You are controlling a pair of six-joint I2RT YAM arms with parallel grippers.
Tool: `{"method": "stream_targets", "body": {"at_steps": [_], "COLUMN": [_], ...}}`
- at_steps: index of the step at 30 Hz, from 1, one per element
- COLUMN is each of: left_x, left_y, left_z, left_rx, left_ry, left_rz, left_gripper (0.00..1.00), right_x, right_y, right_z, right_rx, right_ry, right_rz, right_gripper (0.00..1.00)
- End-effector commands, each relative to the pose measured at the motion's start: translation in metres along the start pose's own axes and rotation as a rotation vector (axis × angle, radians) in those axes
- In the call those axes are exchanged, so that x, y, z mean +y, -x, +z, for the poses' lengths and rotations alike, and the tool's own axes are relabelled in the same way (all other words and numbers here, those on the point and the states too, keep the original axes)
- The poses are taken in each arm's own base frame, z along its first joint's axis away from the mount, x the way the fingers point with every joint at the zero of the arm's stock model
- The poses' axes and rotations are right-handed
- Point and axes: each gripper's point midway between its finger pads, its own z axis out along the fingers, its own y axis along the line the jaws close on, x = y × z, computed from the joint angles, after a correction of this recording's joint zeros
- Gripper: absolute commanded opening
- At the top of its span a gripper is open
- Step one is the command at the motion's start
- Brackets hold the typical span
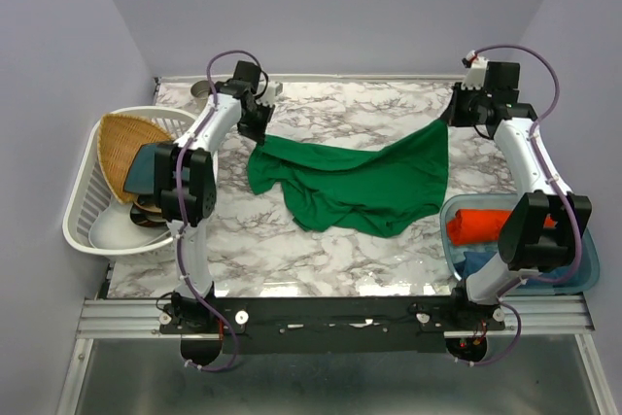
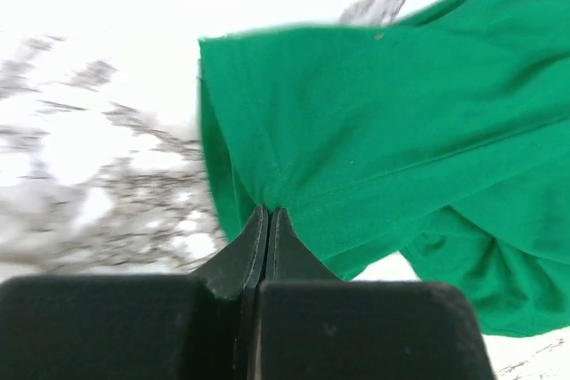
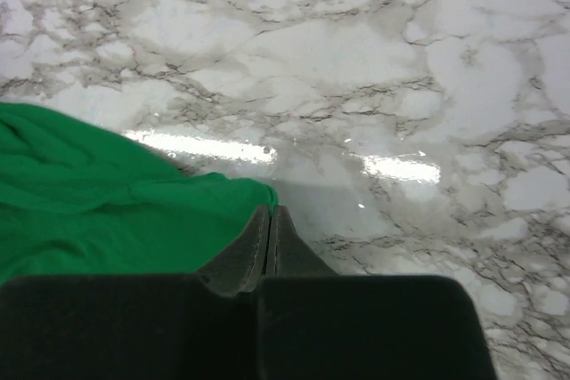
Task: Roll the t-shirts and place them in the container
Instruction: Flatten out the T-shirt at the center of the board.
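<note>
Both sets of jaws pinched shut on the green t-shirt (image 1: 360, 182), one at each far end.

My left gripper (image 2: 268, 213) is fully closed on a puckered fold at the shirt's hem edge. My right gripper (image 3: 270, 211) is just as tight on the tip of the opposite corner. Between them the shirt sags in loose, crumpled folds across the middle of the marble table (image 1: 292, 240). An orange-red bundle (image 1: 486, 224) and a blue bundle (image 1: 478, 261) sit in the blue bin (image 1: 583, 279) by my right arm. I judge the cloth light, limp and stretchy. It will droop and bunch rather than hold a shape, and a thin pinch could slip. Seams and corners are the safest places to hold it, pulled evenly taut from both sides.
</note>
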Motion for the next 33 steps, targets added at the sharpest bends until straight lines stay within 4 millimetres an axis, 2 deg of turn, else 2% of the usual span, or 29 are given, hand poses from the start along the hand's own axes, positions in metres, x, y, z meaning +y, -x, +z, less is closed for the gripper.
{"method": "stream_targets", "body": {"at_steps": [1,2,3,5,6,7,9,10,11,12,15,17,20,23,25,26,28,29,30,31,32,33], "left_x": [0.015,0.019,0.019,0.020,0.021,0.023,0.026,0.034,0.034,0.035,0.037,0.035,0.035,0.030,0.028,0.025,0.024,0.020,0.019,0.022,0.015,0.013], "left_y": [0.074,0.084,0.099,0.117,0.130,0.137,0.156,0.159,0.166,0.171,0.174,0.171,0.168,0.165,0.163,0.161,0.157,0.154,0.152,0.148,0.141,0.137], "left_z": [-0.102,-0.118,-0.136,-0.166,-0.187,-0.201,-0.243,-0.257,-0.280,-0.299,-0.341,-0.361,-0.377,-0.396,-0.407,-0.420,-0.428,-0.447,-0.456,-0.453,-0.483,-0.492], "left_rx": [-0.310,-0.357,-0.415,-0.499,-0.561,-0.599,-0.718,-0.753,-0.819,-0.866,-0.956,-0.995,-1.021,-1.056,-1.077,-1.106,-1.122,-1.172,-1.192,-1.190,-1.273,-1.301], "left_ry": [0.066,0.073,0.085,0.103,0.129,0.149,0.206,0.263,0.290,0.314,0.376,0.399,0.425,0.436,0.445,0.451,0.468,0.483,0.499,0.513,0.534,0.546], "left_rz": [0.036,0.032,0.038,0.036,0.039,0.035,0.018,-0.005,-0.011,-0.014,-0.022,-0.012,-0.001,0.025,0.037,0.043,0.068,0.077,0.094,0.092,0.102,0.111], "left_gripper": [0.00,0.00,0.00,0.00,0.00,0.00,0.00,0.00,0.00,0.00,0.00,0.00,0.00,0.00,0.00,0.00,0.00,0.00,0.00,0.00,0.00,0.00], "right_x": [-0.034,-0.040,-0.043,-0.047,-0.049,-0.049,-0.049,-0.042,-0.036,-0.038,-0.026,-0.010,0.008,0.022,0.033,0.035,0.044,0.046,0.049,0.058,0.064,0.069], "right_y": [0.080,0.093,0.118,0.149,0.164,0.187,0.211,0.230,0.231,0.228,0.227,0.220,0.211,0.214,0.223,0.228,0.242,0.248,0.252,0.254,0.257,0.257], "right_z": [-0.036,-0.043,-0.054,-0.069,-0.077,-0.094,-0.114,-0.130,-0.131,-0.129,-0.134,-0.140,-0.142,-0.156,-0.180,-0.190,-0.229,-0.247,-0.261,-0.287,-0.305,-0.317], "right_rx": [-0.199,-0.231,-0.287,-0.361,-0.398,-0.459,-0.522,-0.573,-0.574,-0.542,-0.547,-0.582,-0.585,-0.609,-0.665,-0.692,-0.775,-0.812,-0.839,-0.887,-0.920,-0.940], "right_ry": [-0.150,-0.172,-0.189,-0.227,-0.252,-0.284,-0.310,-0.308,-0.276,-0.267,-0.212,-0.148,-0.058,-0.019,-0.032,-0.051,-0.086,-0.117,-0.130,-0.147,-0.162,-0.168], "right_rz": [-0.063,-0.081,-0.118,-0.251,-0.280,-0.308,-0.350,-0.377,-0.365,-0.350,-0.345,-0.347,-0.369,-0.379,-0.397,-0.402,-0.437,-0.460,-0.481,-0.511,-0.558,-0.581], "right_gripper": [0.00,0.00,0.00,0.00,0.01,0.01,0.00,0.00,0.00,0.00,0.00,0.00,0.00,0.00,0.00,0.00,0.00,0.00,0.01,0.00,0.00,0.00]}}
